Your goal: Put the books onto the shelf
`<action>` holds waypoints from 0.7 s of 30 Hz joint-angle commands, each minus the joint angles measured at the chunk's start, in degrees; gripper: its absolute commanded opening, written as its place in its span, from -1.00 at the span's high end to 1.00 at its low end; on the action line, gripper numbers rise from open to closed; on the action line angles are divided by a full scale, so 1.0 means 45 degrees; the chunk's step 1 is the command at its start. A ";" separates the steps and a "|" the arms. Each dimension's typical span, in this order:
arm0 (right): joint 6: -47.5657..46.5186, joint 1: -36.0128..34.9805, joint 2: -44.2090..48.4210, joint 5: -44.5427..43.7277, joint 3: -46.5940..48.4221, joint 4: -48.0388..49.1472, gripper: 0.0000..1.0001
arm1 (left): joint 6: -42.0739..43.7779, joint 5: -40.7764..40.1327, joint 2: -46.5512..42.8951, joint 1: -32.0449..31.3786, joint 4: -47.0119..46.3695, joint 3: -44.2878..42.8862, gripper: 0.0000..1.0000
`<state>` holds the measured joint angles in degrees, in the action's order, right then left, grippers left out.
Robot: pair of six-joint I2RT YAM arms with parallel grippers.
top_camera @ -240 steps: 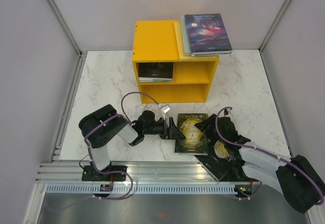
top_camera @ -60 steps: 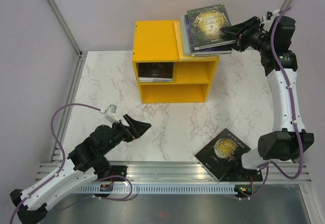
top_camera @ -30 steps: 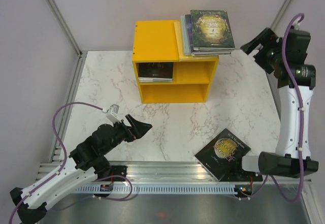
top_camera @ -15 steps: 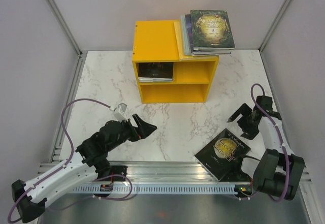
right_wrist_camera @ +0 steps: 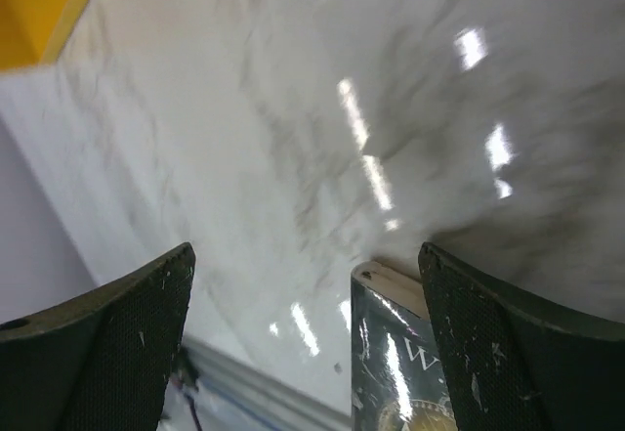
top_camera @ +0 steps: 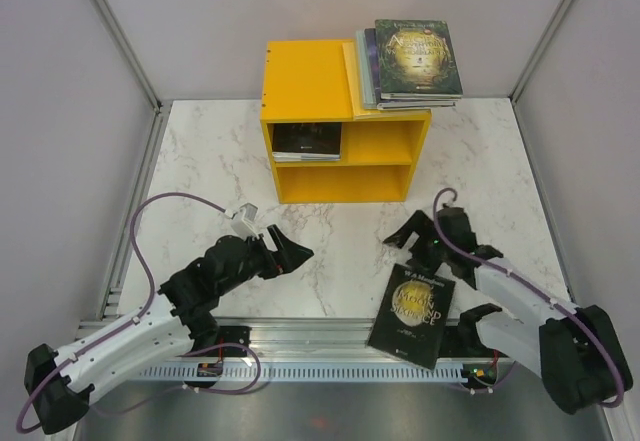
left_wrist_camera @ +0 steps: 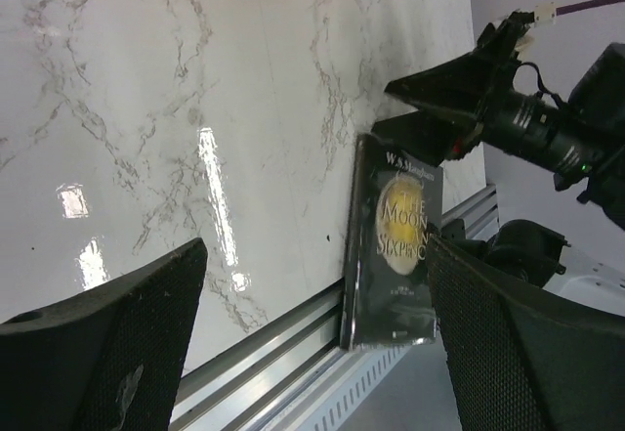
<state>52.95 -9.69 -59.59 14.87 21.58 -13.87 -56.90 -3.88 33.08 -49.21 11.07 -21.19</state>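
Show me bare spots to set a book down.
Bare: the shelf's lower compartment, its top left of the stack, and the table either side of it. Crowded: the near edge, around the book and right end effector.

Two matching robot arms, the left arm (top_camera: 120, 341) and right arm (top_camera: 515, 306), have white link shells, black joints and black wedge-shaped fingers (left_wrist_camera: 107, 353) with finely dimpled pads, and each is trailed by a looping purple cable (top_camera: 136, 236).

Yellow two-compartment shelf (top_camera: 345, 121). Stack of books (top_camera: 412, 61) atop its right side; one dark book (top_camera: 307, 141) flat in its upper compartment; moon-cover book (top_camera: 411, 306) flat, well before it, rightward.
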 commanded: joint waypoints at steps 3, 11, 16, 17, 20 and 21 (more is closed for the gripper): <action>0.5598 -0.5635 -0.0154 -0.0278 -0.1264 0.4500 -0.96 | 0.0145 0.0022 0.0363 0.0018 -0.0722 0.0080 -0.86; 0.1167 -0.5719 0.1891 -0.6067 0.3907 -0.3375 -0.96 | 0.0379 0.0607 0.0771 0.0037 -0.0799 0.0217 -0.87; -0.0125 -0.4196 0.1798 -0.6822 0.4950 -0.7344 -0.96 | -0.0145 0.2246 0.2060 -0.0041 -0.2299 0.0879 -0.81; -0.0087 -0.4058 0.1740 -0.6763 0.4718 -0.7696 -0.96 | -0.0322 0.2462 0.2295 -0.0118 -0.3271 0.1094 -0.80; -0.0009 -0.4057 0.1758 -0.6120 0.3821 -0.7797 -0.96 | -0.0926 0.2815 0.3388 -0.0703 -0.4507 0.1739 -0.79; 0.0011 -0.4057 0.1797 -0.6021 0.3585 -0.7778 -0.96 | -0.1025 0.2796 0.3797 -0.1150 -0.5207 0.1798 -0.79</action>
<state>54.98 -27.90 -51.03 -11.70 41.30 -39.90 -58.28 5.10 46.98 -51.29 -1.58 -14.61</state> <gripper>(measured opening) 0.982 0.897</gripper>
